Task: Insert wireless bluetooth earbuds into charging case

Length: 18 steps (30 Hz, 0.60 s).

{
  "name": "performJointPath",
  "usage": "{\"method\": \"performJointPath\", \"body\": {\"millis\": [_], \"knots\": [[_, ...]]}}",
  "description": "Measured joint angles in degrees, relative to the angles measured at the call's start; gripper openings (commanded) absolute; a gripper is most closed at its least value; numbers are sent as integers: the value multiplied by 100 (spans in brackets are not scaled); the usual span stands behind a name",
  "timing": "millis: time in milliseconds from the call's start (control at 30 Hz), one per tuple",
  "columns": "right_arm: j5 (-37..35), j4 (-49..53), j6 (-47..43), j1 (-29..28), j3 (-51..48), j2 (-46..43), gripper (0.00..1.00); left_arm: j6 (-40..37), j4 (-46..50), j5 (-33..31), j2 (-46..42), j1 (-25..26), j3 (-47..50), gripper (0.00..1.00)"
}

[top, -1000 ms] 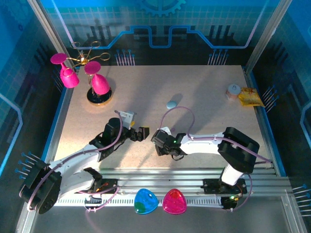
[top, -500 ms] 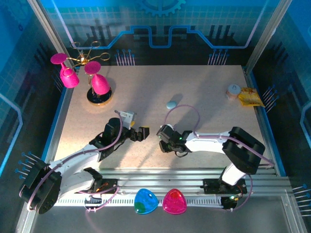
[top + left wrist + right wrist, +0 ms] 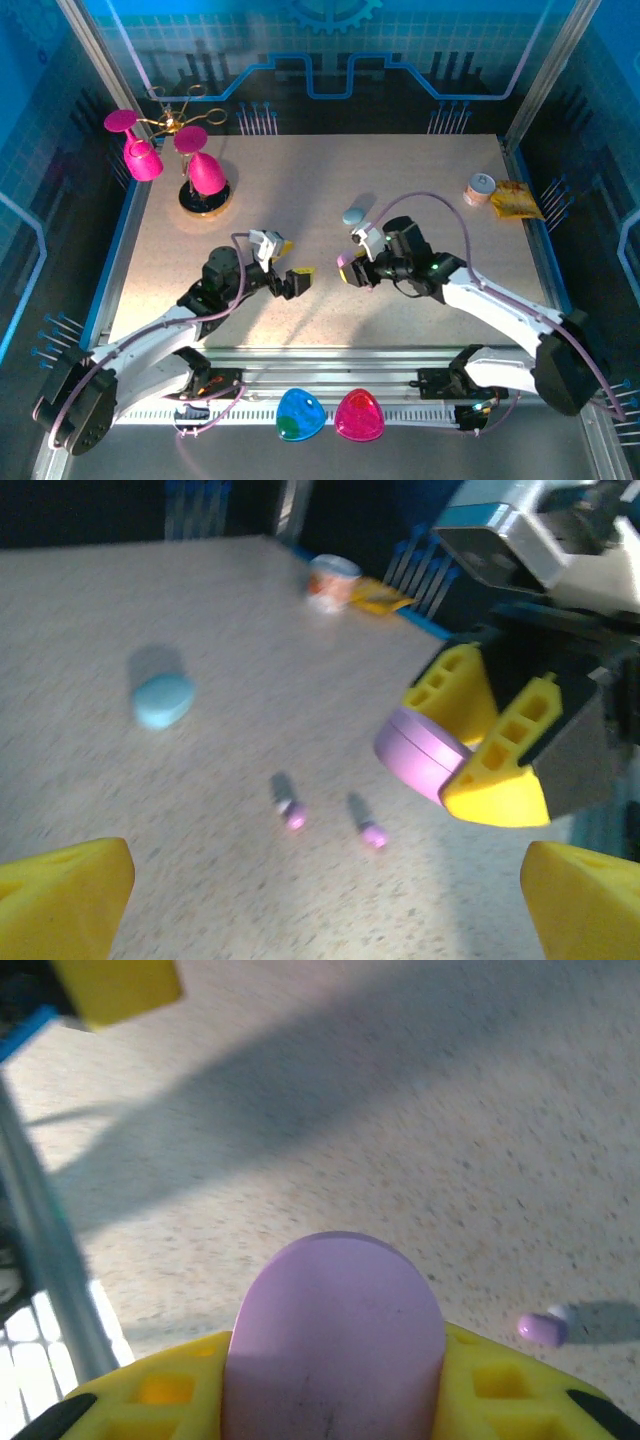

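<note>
Right wrist view puts the right gripper [image 3: 335, 1388] up close, its yellow ribbed fingers [image 3: 500, 1380] pinching the light purple case [image 3: 335, 1310] by its two sides. The case is a smooth, matte pebble with a rounded edge, and a thin seam round its middle suggests the lid is shut. It seems to be held well off the table [image 3: 420, 180].

Just below and beyond the pinched case, two purple earbuds [image 3: 293, 815] lie loose on the surface, near each other but apart. They are tiny, stubby and glossy, and one has a paler end. Facing the case from the other side, the left gripper [image 3: 325, 895] is spread wide with nothing between its fingers.

Farther out from the right gripper, a pale blue case [image 3: 163, 700] rests flat and closed, another smooth oval. The table is a speckled, finely grained beige board.

By my reading the task is at an early stage. One case is in hand, no earbud is seated, and the lid needs opening before the purple pair can go in.
</note>
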State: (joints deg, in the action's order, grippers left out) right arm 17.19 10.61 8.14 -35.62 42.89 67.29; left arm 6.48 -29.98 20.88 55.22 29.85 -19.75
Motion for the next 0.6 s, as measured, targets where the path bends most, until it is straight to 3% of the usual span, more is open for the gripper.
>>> {"method": "performJointPath", "body": {"millis": [333, 600], "knots": [[2133, 1300, -1281, 192, 835, -516, 15, -417, -7, 1698, -201, 35, -267, 95], [2677, 2168, -2057, -101, 1587, -267, 14, -560, 236, 2573, 133, 326, -737, 86]]}}
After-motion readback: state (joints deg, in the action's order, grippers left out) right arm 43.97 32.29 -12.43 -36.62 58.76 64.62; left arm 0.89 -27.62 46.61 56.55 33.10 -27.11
